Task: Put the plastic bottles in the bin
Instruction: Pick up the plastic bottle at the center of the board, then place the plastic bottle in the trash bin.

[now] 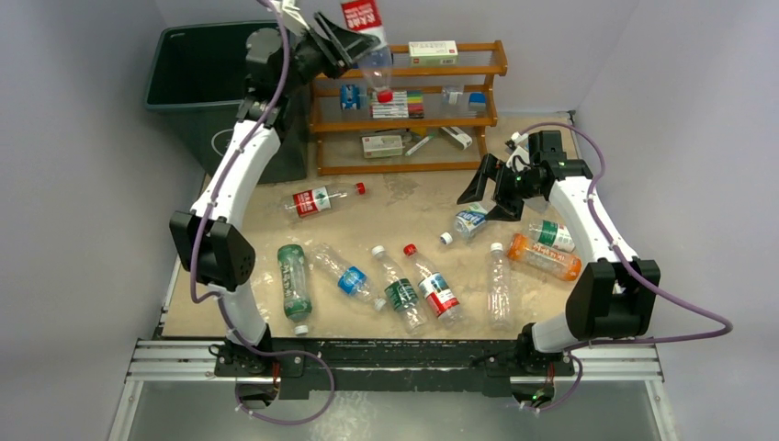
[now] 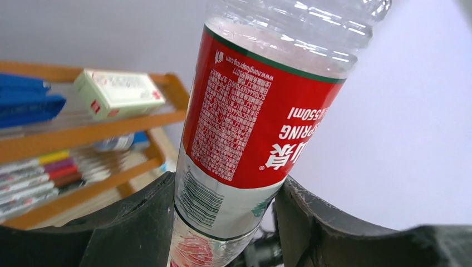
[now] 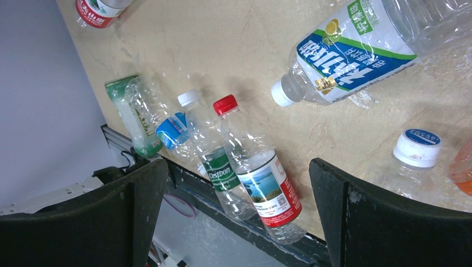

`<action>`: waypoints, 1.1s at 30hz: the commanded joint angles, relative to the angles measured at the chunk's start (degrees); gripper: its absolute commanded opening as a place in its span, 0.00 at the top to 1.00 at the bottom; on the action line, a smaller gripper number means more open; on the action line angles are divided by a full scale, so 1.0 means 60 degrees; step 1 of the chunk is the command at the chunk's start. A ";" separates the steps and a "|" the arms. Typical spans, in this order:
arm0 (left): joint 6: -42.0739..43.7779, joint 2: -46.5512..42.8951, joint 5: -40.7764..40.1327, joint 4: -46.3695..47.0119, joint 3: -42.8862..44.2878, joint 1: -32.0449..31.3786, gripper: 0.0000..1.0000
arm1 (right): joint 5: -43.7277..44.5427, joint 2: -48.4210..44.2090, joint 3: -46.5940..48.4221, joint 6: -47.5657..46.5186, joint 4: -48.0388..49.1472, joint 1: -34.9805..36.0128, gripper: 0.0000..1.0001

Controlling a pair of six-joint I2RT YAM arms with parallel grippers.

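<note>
Plastic bottles (image 1: 404, 294), top view: about nine lay flat on the counter (image 1: 386, 216), long axes mixed. One red-labelled bottle (image 1: 366, 23) was aloft, near upright with its red cap down. It was clamped in the left pincer (image 1: 358, 46) before the rack (image 1: 478, 69), right of the bin (image 1: 197, 129).

Left wrist view: same bottle (image 2: 250, 128), label inverted, pressed between both fingers (image 2: 139, 222).

Right wrist view: right pincer (image 3: 236, 167) spread apart above the counter (image 3: 222, 50). Blue-labelled bottle (image 3: 356, 55) lay flat, white cap toward lower left.

Pale grey walls (image 1: 643, 55), beige tabletop (image 1: 404, 213)
</note>
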 commanded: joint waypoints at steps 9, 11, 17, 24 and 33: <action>-0.5934 -0.0144 -0.0778 0.7341 -0.1042 0.1624 0.50 | -0.0214 -0.0070 -0.0012 -0.0112 0.0165 0.0038 0.00; -0.6282 -0.0070 -0.0973 0.7821 -0.1039 0.1901 0.50 | -0.0210 -0.0070 -0.0026 -0.0116 0.0176 0.0042 0.00; -0.6065 -0.0131 -0.1151 0.7488 -0.1024 0.2620 0.50 | -0.0262 -0.0071 -0.0027 -0.0111 0.0166 0.0039 0.00; -0.4381 -0.0601 -0.1214 0.5723 -0.1110 0.3698 0.49 | -0.0271 -0.0048 0.0003 -0.0128 0.0159 0.0040 0.00; -0.0201 -0.0939 -0.1645 0.1095 0.0221 0.4289 0.46 | -0.0246 -0.0041 -0.0004 -0.0149 0.0171 0.0040 0.00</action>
